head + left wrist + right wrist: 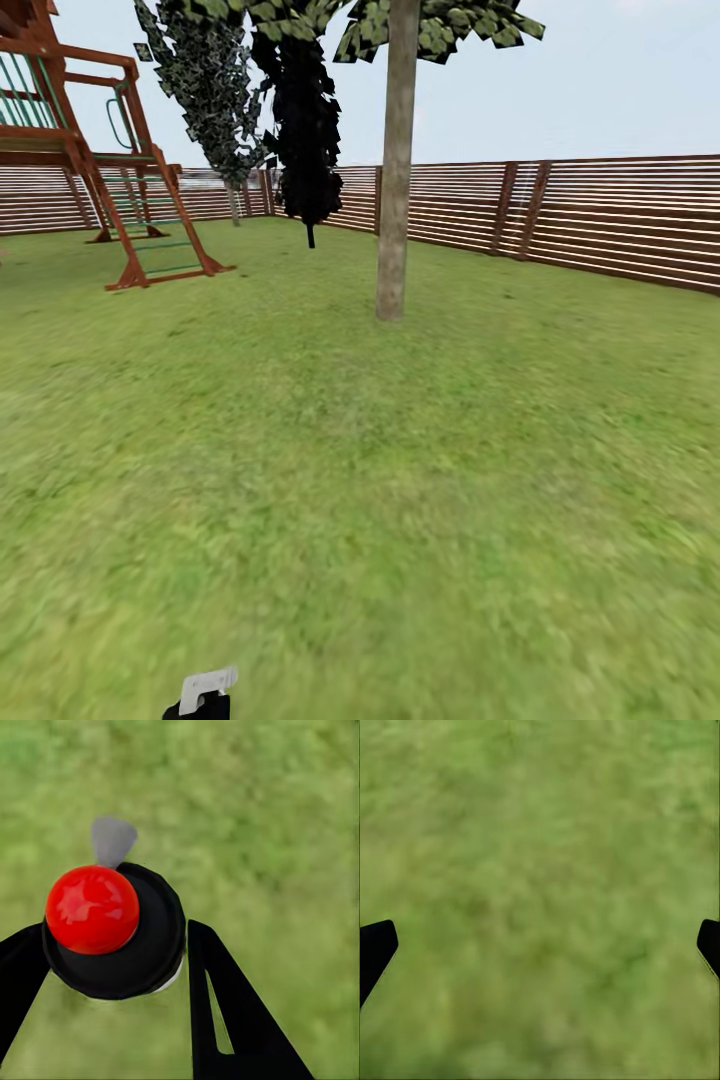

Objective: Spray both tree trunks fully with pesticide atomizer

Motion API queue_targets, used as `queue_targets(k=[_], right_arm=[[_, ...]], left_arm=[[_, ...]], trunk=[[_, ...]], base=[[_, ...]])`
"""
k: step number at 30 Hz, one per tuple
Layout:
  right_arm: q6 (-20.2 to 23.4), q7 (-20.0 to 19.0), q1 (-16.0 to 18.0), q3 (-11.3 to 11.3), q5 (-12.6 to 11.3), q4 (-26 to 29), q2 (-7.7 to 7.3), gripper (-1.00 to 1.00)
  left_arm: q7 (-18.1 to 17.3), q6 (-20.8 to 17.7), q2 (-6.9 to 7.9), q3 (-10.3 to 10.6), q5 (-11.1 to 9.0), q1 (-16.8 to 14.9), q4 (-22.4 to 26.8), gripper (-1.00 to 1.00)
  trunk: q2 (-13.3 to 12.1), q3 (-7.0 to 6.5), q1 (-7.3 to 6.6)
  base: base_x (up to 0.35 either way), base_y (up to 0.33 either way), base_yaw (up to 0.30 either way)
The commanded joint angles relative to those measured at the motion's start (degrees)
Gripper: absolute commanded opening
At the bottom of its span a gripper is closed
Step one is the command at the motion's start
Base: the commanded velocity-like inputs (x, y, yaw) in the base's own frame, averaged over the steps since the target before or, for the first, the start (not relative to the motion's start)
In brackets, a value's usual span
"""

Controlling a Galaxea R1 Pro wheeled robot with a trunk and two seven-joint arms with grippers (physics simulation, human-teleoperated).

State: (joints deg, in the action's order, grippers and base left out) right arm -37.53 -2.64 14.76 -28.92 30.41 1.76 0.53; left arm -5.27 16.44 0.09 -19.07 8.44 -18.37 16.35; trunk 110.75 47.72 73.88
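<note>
Green grass floor [400,500] stretches to a slatted wooden fence [620,220], with a tree trunk [396,170] ahead. The pesticide atomizer [112,930], black-capped with a red knob, sits between the left gripper [112,960] jaws, which pinch it. The right gripper [540,952] jaws are spread wide over grass.

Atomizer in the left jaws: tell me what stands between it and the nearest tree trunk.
Nothing visible does. In the head view, open grass runs from the atomizer, low in the picture, up to the tree trunk. The wooden play frame stands off to the left and the fence behind, both outside that line.
</note>
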Motion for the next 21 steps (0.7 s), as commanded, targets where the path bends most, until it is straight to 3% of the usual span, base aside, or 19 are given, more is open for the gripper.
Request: queue_targets(k=[1, 21], right_arm=[[0.0, 0.0, 0.0, 0.0, 0.0, 0.0, 0.0, 1.0], [0.0, 0.0, 0.0, 0.0, 0.0, 0.0, 0.0, 1.0]], left_arm=[[-0.01, 0.0, 0.0, 0.0, -0.01, 0.0, 0.0, -1.0], [-0.01, 0.0, 0.0, -0.08, -0.01, 0.0, 0.0, -1.0]], trunk=[[0.0, 0.0, 0.0], [0.0, 0.0, 0.0]], base=[[0.34, 0.0, 0.0], [0.34, 0.0, 0.0]])
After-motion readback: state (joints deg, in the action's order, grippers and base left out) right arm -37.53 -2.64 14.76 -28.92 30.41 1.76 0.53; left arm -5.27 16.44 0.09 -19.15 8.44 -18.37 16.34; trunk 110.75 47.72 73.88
